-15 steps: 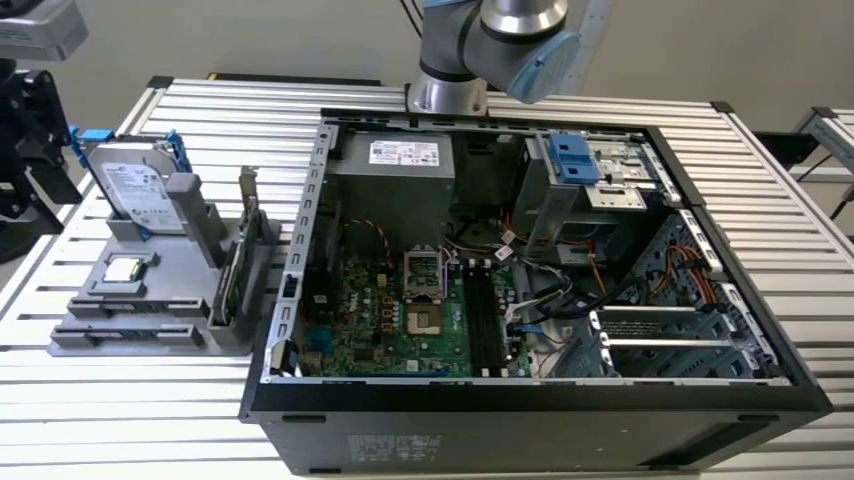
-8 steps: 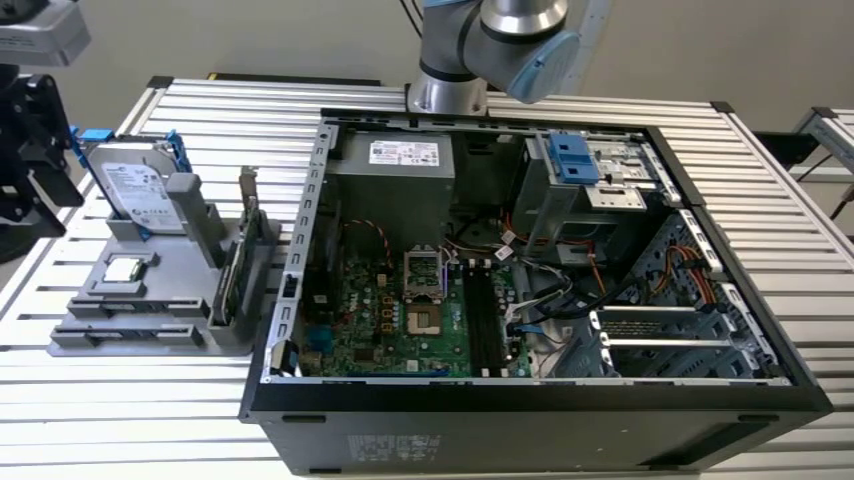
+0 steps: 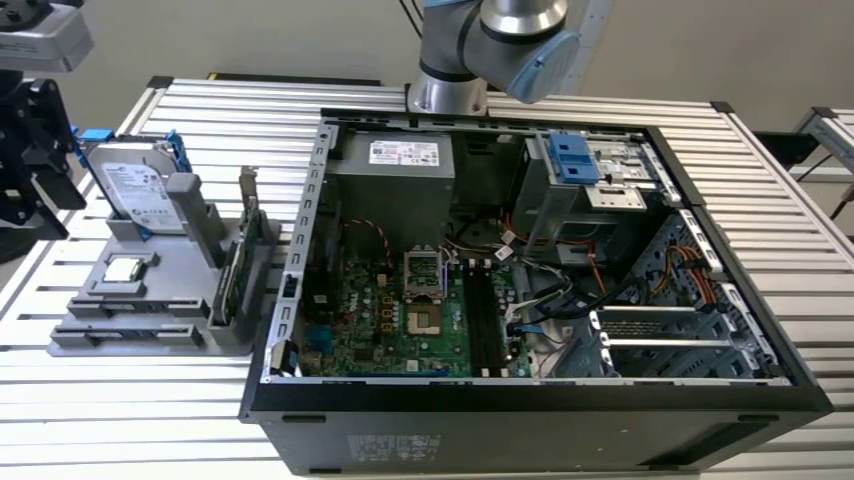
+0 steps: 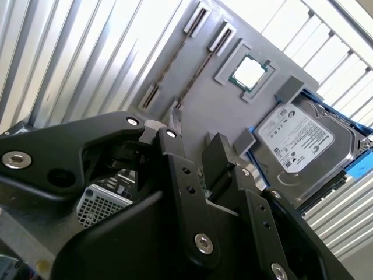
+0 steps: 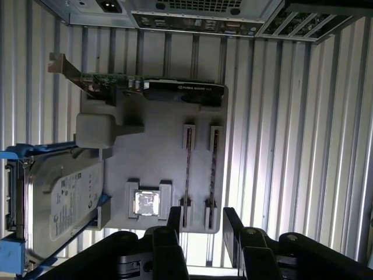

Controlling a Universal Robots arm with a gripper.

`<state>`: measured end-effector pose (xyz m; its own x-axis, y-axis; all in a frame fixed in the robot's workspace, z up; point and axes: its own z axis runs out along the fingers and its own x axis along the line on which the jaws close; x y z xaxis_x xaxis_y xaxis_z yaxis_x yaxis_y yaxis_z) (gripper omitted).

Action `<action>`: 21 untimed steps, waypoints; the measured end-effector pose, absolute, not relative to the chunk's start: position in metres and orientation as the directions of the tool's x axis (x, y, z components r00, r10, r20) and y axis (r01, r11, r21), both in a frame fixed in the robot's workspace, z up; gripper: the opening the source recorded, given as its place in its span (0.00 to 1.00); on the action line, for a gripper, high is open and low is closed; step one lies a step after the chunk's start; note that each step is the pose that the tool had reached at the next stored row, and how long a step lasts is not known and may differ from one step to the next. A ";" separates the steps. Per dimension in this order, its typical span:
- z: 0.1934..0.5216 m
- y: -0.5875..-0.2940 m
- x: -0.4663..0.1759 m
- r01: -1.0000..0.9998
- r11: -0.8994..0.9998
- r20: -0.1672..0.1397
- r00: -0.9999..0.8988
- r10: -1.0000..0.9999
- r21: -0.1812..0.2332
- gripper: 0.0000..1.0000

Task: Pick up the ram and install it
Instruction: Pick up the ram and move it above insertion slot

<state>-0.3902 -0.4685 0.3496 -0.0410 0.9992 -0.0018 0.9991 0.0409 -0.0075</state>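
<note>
Gripper (image 5: 201,217): black metal fingers parted, nothing held; body cut off at frame edge. Ram (image 5: 213,169): thin dark stick seen edge-on, chips hidden, standing in grey fixture (image 5: 157,157) slot beside second ram stick (image 5: 186,169). Farther: square silver chip (image 5: 145,203), then graphics card (image 5: 175,88), partly shadowed.

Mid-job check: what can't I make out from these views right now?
Ram sticks: edge-on in the first wrist view, chip faces hidden.
Motherboard slots: too small in the exterior view to tell latch positions.
Computer case: cut off at the first wrist view's edge, interior hidden.
</note>
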 end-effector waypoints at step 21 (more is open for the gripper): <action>0.336 -0.469 -0.390 0.999 0.041 -0.002 -0.041 0.999 -0.007 1.00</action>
